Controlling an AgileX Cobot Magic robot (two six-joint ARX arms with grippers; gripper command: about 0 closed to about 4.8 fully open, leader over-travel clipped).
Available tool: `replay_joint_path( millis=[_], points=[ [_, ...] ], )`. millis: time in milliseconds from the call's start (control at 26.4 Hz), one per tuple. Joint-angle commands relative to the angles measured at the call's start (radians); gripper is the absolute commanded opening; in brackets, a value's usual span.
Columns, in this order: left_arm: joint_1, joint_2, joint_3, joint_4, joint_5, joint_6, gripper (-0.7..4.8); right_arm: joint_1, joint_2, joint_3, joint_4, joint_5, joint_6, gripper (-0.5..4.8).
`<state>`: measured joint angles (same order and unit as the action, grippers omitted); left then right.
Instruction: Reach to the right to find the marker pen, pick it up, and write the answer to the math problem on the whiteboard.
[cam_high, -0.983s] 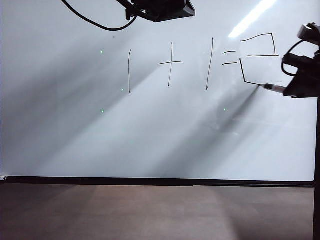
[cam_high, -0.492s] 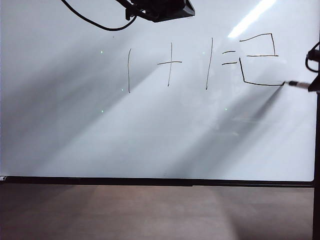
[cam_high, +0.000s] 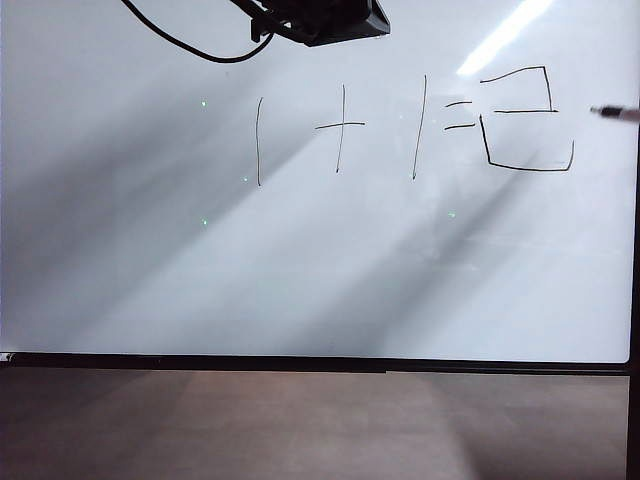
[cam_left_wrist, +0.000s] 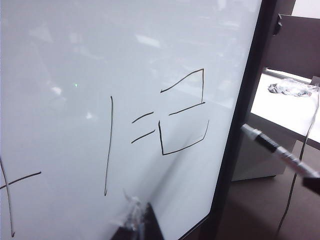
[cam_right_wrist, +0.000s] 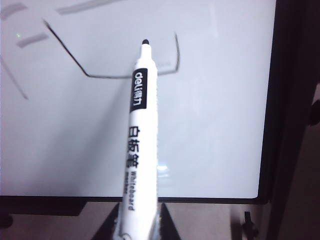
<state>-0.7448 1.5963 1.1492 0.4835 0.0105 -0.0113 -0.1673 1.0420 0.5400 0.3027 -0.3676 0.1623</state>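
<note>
Exterior view: right edge, slim white-barrelled marker pen (cam_high: 618, 112) off the glossy white black-framed whiteboard (cam_high: 300, 270) | right gripper (cam_right_wrist: 136, 231) fingers clamped on pen | left gripper (cam_left_wrist: 136, 220) upper frame, fingers' state unclear | boxy black answer two (cam_high: 525, 118) looks complete beside thin-stroked math problem (cam_high: 365, 128) | advice: retreat straight, keep tip clear.

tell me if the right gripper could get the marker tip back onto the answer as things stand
Probably yes. The right gripper is shut on the marker pen, whose tip hangs off the whiteboard near its right edge, beside the answer. Nothing shows between them; the left gripper sits above the math problem.
</note>
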Motion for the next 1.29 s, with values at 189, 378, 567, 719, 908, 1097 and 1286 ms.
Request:
replay_joint_path(
  millis=[189, 378, 567, 719, 908, 1097, 1286],
  points=[
    [-0.001, -0.004, 0.003, 0.003, 0.001, 0.008, -0.05, 0.000, -0.312, -0.005, -0.277, 0.036, -0.029, -0.03],
    [-0.001, -0.004, 0.003, 0.003, 0.001, 0.008, -0.04, 0.001, -0.549, -0.006, -0.488, 0.032, -0.032, -0.03],
    [-0.001, -0.004, 0.003, 0.002, 0.001, 0.008, -0.04, 0.002, -0.658, -0.006, -0.579, 0.032, -0.032, -0.03],
    [-0.001, -0.004, 0.003, 0.000, 0.001, 0.007, -0.04, 0.002, -0.725, -0.006, -0.678, 0.029, -0.032, -0.03],
    [-0.001, -0.004, 0.003, 0.000, 0.001, 0.008, -0.05, 0.002, -0.758, -0.006, -0.700, 0.028, -0.031, -0.03],
    [-0.001, -0.004, 0.003, -0.004, 0.001, 0.007, -0.05, 0.002, -0.760, -0.006, -0.731, 0.028, -0.031, -0.03],
    [-0.001, -0.011, 0.003, -0.006, 0.001, 0.007, -0.05, 0.002, -0.803, -0.021, -0.739, 0.029, -0.032, -0.03]
  ],
)
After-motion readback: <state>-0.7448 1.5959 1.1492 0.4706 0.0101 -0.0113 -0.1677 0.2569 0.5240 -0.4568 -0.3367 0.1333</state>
